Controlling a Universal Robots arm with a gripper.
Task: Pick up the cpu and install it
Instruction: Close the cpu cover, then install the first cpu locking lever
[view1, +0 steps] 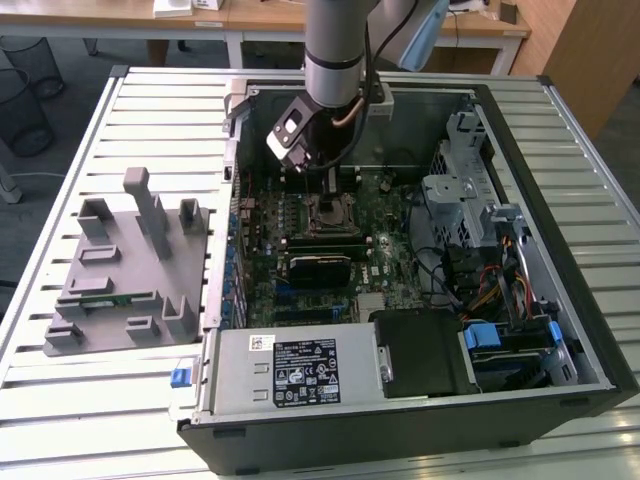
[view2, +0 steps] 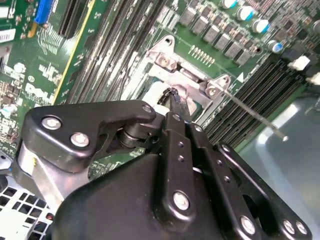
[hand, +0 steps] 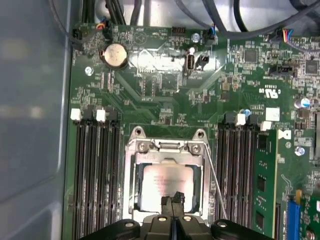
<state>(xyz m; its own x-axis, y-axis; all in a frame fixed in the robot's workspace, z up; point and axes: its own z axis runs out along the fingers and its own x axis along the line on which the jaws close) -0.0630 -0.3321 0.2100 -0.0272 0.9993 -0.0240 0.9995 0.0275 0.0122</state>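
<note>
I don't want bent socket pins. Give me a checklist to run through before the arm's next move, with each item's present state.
1. cpu lies inside the socket frame: ok.
2. cpu seated level in the socket frame: cannot tell.
3. Gripper shut, positioned over the cpu: ok.
4. Gripper touching the cpu: cannot tell.
5. Wire lever beside the socket frame latched: no.
6. Memory stick apart from the gripper: ok.
</note>
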